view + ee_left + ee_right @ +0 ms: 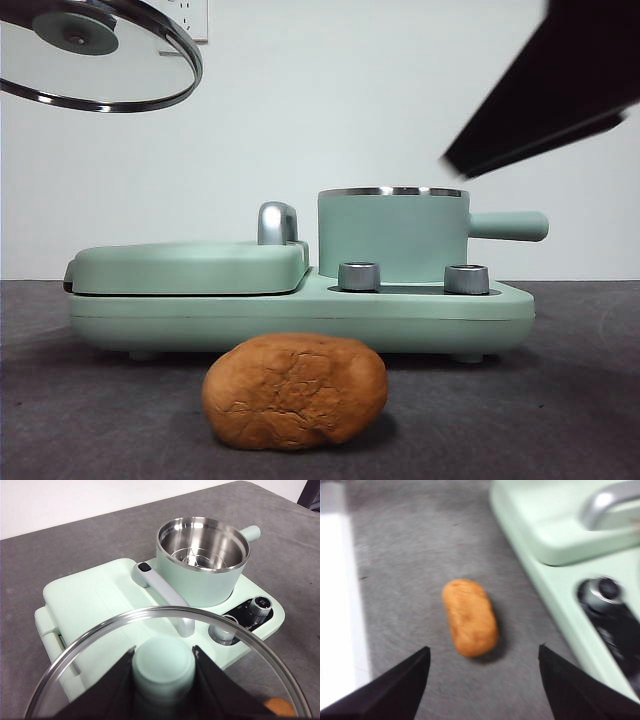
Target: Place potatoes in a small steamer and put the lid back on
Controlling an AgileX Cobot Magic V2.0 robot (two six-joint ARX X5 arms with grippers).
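Right wrist view shows my right end effector (482, 680) spread wide, the potato (470, 616) on the bench just ahead between its jaws. My left end effector (163, 667) grips the lid (90, 645) by its knob off to the side of the empty small steamer (202, 560); loading and re-lidding remain.

A plain white wall (320, 120) is standing behind everything. A white wall socket (192, 18) is peeking out near the top of it. The tabletop (560, 400) is wearing a dark grey cloth that is looking soft and fuzzy. Soft, even light is falling, leaving only faint shadows.
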